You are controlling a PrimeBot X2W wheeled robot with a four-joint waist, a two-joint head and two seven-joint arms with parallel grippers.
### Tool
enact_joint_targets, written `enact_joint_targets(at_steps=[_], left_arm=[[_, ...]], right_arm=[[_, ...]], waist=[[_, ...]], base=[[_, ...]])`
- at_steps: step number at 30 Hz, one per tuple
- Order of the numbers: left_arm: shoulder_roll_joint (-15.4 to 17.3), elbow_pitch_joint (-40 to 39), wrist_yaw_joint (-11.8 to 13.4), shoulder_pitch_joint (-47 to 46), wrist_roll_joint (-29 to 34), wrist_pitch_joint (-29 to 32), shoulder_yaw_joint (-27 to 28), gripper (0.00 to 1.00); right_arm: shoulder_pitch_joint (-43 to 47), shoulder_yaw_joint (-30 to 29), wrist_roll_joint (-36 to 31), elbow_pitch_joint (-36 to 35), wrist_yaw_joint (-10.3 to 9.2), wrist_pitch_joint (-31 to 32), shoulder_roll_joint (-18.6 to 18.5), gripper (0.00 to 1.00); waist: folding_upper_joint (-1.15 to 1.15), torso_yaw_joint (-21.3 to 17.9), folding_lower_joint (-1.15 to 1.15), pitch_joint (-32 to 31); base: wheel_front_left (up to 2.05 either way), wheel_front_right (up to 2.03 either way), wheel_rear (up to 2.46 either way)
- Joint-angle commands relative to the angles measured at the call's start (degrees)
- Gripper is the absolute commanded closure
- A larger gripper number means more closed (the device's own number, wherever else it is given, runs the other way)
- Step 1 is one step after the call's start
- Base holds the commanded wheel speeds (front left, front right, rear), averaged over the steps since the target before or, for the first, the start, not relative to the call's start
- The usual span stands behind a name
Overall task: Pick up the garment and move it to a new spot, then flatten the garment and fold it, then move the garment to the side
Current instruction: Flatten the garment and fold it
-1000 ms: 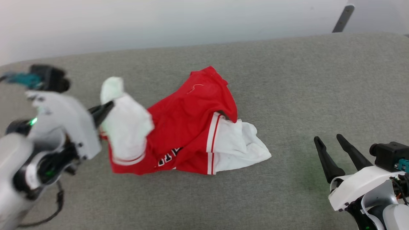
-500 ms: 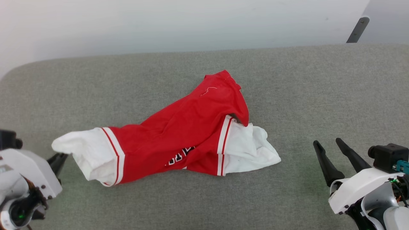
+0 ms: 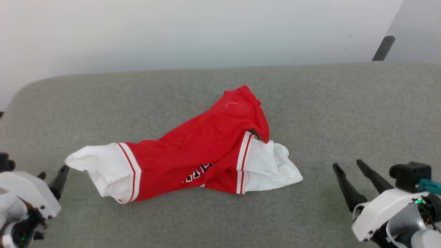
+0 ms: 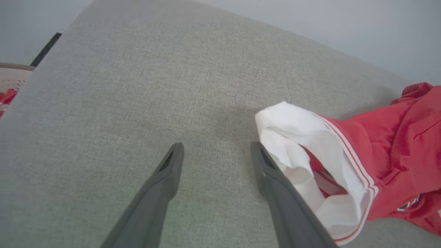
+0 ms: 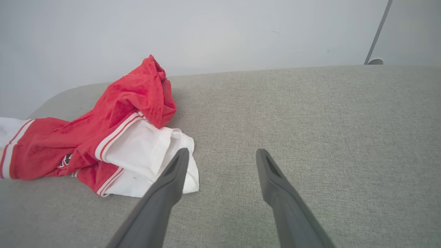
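Note:
The garment (image 3: 203,151) lies crumpled in the middle of the grey padded surface (image 3: 310,103). It is red, with one white sleeve (image 3: 100,167) stretched out to the left and another bunched at the right. Part of its black lettering shows. My left gripper (image 3: 52,174) sits at the lower left, open and holding nothing. In the left wrist view the left gripper (image 4: 217,146) has one finger right beside the white sleeve (image 4: 299,134). My right gripper (image 3: 346,164) is open and clear of the cloth at the lower right. In the right wrist view the right gripper (image 5: 223,151) has the garment (image 5: 120,113) to its left.
A pale wall runs behind the surface's far edge. A dark slanted bar (image 3: 382,48) stands at the far right. A pinkish basket (image 4: 12,82) shows past the surface's edge in the left wrist view.
My left gripper pulled the white sleeve out to the left, let go of it, opened and drew back. The sleeve now lies on the surface. The head view has shifted slightly.

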Motion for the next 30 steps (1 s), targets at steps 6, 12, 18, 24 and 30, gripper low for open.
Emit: enact_joint_targets(at_steps=[6, 12, 18, 24, 30], left_arm=[[0.85, -5.44, 1.25, 4.65, 3.74, -10.57, 1.1, 0.0], [0.03, -13.6, 5.26, 9.44, 10.32, -17.92, 3.32, 0.0], [-7.17, -21.29, 8.98, 17.31, 22.4, -18.2, 15.63, 0.0], [-17.99, -26.41, 7.46, 25.34, 34.74, -18.24, 27.28, 0.0], [-27.37, -26.46, 2.2, 28.75, 42.13, -18.23, 32.95, 0.0]], right_arm=[[2.43, 2.24, 1.46, -0.4, -0.04, 1.73, -1.49, 0.0], [2.44, 4.5, 2.62, -0.93, -0.04, 3.54, -2.9, 0.0], [-0.34, 7.36, 3.89, -0.82, -0.04, 5.55, -4.61, 0.0], [-5.43, 11.17, 4.43, 0.41, -0.04, 8.12, -6.87, 0.0], [-14.0, 14.87, 3.95, 4.26, -0.04, 11.94, -10.11, 0.0]], waist=[[0.0, 2.15, 0.0, -3.95], [0.0, 5.04, 0.0, -5.71], [0.0, 8.67, 0.0, -6.63], [0.0, 12.74, 0.0, -5.87], [0.0, 16.89, 0.0, -3.83]], base=[[0.0, 0.0, 0.0], [0.0, 0.0, 0.0], [0.0, 0.0, 0.0], [0.0, 0.0, 0.0], [0.0, 0.0, 0.0]])
